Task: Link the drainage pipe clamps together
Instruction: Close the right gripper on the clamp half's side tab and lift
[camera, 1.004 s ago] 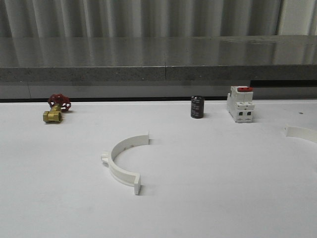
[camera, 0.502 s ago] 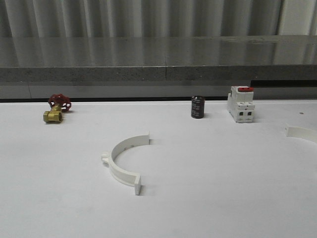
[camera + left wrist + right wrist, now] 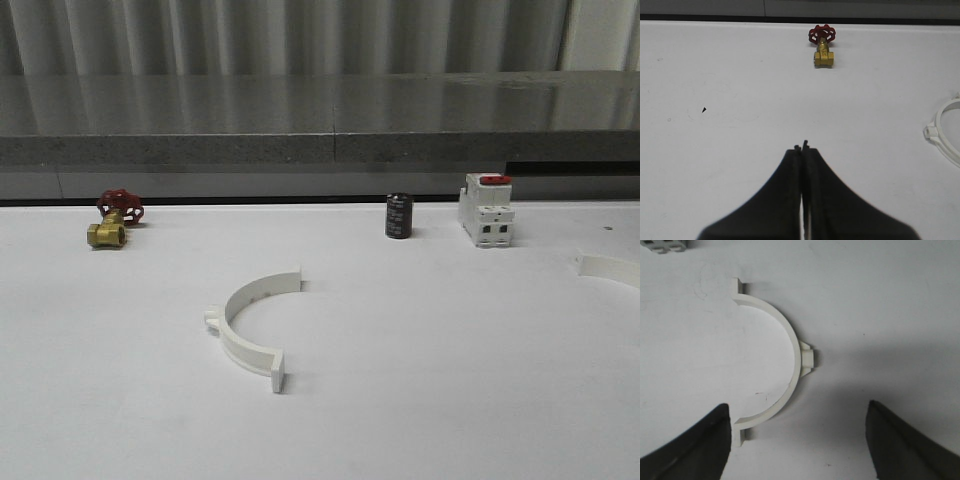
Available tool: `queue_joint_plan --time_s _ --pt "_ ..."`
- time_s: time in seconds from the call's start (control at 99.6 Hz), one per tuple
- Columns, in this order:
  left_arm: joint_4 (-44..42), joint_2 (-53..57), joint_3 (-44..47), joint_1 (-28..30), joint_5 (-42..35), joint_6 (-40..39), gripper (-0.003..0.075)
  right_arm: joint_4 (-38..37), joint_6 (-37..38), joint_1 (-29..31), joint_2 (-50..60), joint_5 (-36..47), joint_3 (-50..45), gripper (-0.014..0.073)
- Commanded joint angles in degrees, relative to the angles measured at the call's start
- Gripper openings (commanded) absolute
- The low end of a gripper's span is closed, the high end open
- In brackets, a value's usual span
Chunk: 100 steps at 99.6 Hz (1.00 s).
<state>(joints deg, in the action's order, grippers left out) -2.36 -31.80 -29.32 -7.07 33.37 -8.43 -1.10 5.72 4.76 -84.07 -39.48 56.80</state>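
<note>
Nothing moved, left tool (image 3: 803, 150) closed empty, right tool (image 3: 795, 440) open above clamp (image 3: 780, 370)

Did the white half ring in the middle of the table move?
No. The half ring sits in the same spot on the table, just as far from the black can and the brass valve as before.

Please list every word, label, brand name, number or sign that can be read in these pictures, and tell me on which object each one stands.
No text can be read in any view.
Black cylinder: no legible marking; too small to tell.
Circuit breaker: no readable print; too small and blurred.
Brass valve: no legible stamp.
Near drainage pipe clamp and far drainage pipe clamp: plain white, no marking visible.
</note>
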Motion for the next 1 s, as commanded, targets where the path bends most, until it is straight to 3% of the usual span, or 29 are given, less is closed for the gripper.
queue_joint_plan --time_s 0.0,0.703,0.994 --pt "0.44 -0.11 -1.37 -0.38 -4.00 -0.14 -0.0020 -0.49 -2.69 0.56 -2.37 1.39 3.78 0.0558" --pt "0.44 -0.11 -1.37 -0.38 -4.00 -0.14 -0.0020 -0.49 -4.86 0.64 -18.07 3.78 9.98 0.0558" --pt "0.44 -0.11 -1.37 -0.38 -4.00 -0.14 -0.0020 -0.07 -4.86 1.31 -20.80 5.24 9.98 0.0505"
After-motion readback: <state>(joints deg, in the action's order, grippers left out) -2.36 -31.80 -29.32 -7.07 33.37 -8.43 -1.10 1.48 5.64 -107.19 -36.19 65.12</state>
